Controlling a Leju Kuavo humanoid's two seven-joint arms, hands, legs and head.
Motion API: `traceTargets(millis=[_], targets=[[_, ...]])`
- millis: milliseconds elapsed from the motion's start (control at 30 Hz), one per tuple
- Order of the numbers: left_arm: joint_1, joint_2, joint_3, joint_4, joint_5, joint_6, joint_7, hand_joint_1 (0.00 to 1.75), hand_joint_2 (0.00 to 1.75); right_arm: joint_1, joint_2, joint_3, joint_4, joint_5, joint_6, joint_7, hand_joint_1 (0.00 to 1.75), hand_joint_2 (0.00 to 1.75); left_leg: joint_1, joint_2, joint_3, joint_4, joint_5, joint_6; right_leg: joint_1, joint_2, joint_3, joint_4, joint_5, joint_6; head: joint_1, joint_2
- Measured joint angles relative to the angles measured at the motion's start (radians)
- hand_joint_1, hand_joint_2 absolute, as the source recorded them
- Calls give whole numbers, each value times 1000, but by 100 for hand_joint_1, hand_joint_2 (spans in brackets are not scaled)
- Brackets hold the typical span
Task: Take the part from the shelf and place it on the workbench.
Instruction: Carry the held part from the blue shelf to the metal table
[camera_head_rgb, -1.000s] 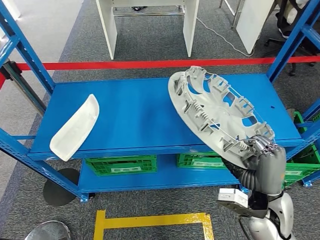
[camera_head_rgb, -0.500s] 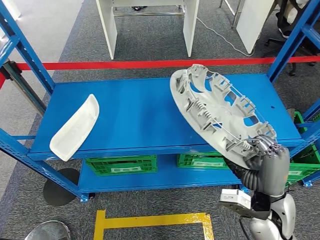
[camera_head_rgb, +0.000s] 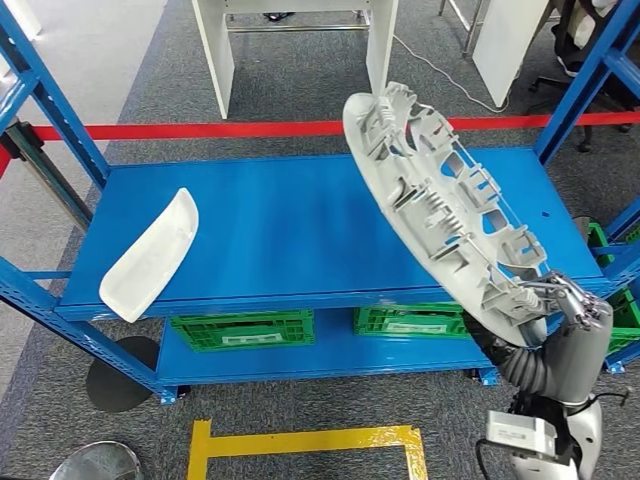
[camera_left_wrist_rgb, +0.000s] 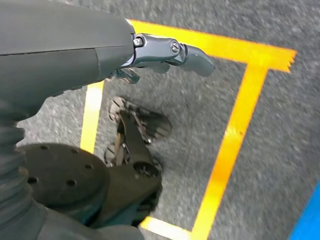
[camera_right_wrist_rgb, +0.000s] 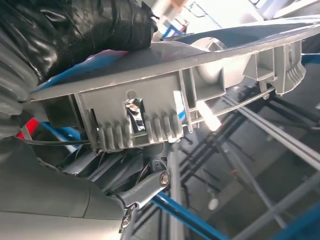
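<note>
A large round grey wheel cover (camera_head_rgb: 445, 205), ribbed inner side up, is tilted steeply above the right half of the blue shelf (camera_head_rgb: 287, 230). My right hand (camera_head_rgb: 562, 320) grips its near rim at the lower right; the far rim rises past the shelf's back edge. In the right wrist view the cover's rim and clips (camera_right_wrist_rgb: 158, 100) lie across the picture with my fingers (camera_right_wrist_rgb: 147, 187) curled under it. My left hand (camera_left_wrist_rgb: 170, 52) hangs over the floor with its fingers stretched out, holding nothing.
A white curved plastic part (camera_head_rgb: 149, 255) lies on the shelf's left end. Green crates (camera_head_rgb: 241, 328) sit on the lower level. Blue uprights (camera_head_rgb: 581, 80) flank the shelf. Red tape (camera_head_rgb: 189, 130) and a white table (camera_head_rgb: 294, 30) lie beyond. Yellow floor lines (camera_head_rgb: 302, 440) mark the near floor.
My right hand has moved right and lifted the wheel cover further, tilting it more steeply so its far rim is higher. The white part has stayed put.
</note>
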Motion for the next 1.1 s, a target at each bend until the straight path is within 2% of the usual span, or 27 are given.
traceTargets(millis=[167, 700, 767, 833, 900, 1000, 1033, 1067, 1100], targets=[[-1, 4, 0, 0, 7, -24, -6, 0, 0, 2, -7, 16, -17, 0, 0, -3, 175, 175, 0, 0, 0, 0, 0, 0, 0, 0, 0, 0, 0, 0, 0, 0], [-1, 6, -10, 0, 12, -15, -24, 0, 0, 17, -37, 44, -23, 11, 0, 27, 175, 175, 0, 0, 0, 1, -1, 0, -1, 0, 0, -1, 0, 0, 0, 0], [-2, 7, -16, 0, 12, -7, -23, 0, 0, 18, -39, 48, -24, 15, 0, 29, 175, 175, -4, 0, -1, 5, 1, 7, -5, 0, 1, -6, 6, 7, -1, 0], [-4, 7, -21, 0, 12, 0, -20, 0, 0, 19, -42, 49, -27, 17, 0, 31, 175, 175, -3, 3, 6, -12, 16, 21, -7, -2, 0, -12, 9, 16, -1, 0], [-6, 5, -23, 0, 9, 6, -19, 0, 0, 19, -46, 51, -30, 18, 0, 32, 175, 175, 2, 9, 15, -40, 35, 32, -4, -11, -21, 27, -26, 19, 1, 0], [-7, 1, -26, 0, -1, 22, -18, 0, 0, 19, -49, 56, -31, 19, 0, 33, 175, 175, 6, 16, 10, -43, 40, 35, -6, -19, -99, 209, -117, 26, 4, 0], [-7, -1, -27, 0, -5, 28, -17, 0, 0, 20, -51, 57, -31, 19, 0, 35, 175, 175, 7, 17, 6, -38, 39, 34, -8, -20, -116, 249, -125, 30, 3, 0], [-7, -3, -29, 0, -9, 34, -16, 0, 0, 22, -52, 58, -31, 19, 0, 37, 175, 175, 10, 18, 2, -32, 37, 30, -11, -20, -115, 253, -113, 34, 3, 0], [-7, -6, -33, 0, -14, 41, -14, 0, 0, 24, -53, 58, -31, 18, 0, 39, 175, 175, 14, 17, -2, -24, 34, 25, -14, -21, -94, 216, -83, 39, 3, 0]])
